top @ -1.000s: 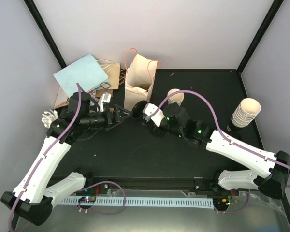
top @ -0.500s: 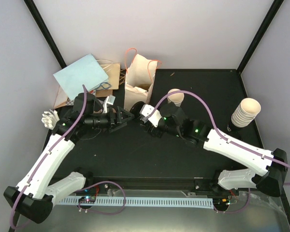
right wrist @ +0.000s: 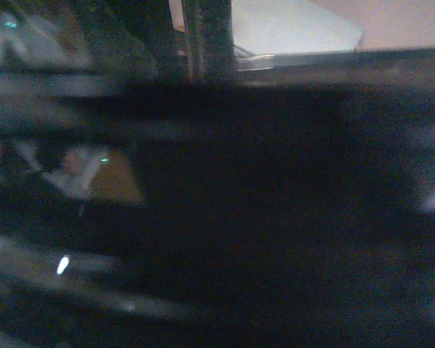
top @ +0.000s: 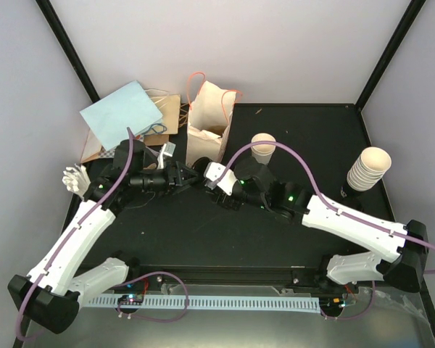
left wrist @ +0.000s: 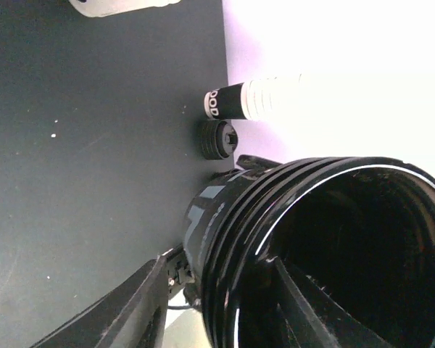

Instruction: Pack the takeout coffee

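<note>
At the middle of the table we list: black lid stack, clasped by right gripper; left gripper at its rim, grip unclear. Open cup nearer far edge; right-edge cup stack lettered "OOD".

Right wrist view is blurred; black lids are cropped.

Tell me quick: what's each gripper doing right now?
Left gripper: jaws half closed at the stack of black lids; grip cannot be told.
Right gripper: appears to hold the stack of black lids.

Dark blur; pale sheet above
</note>
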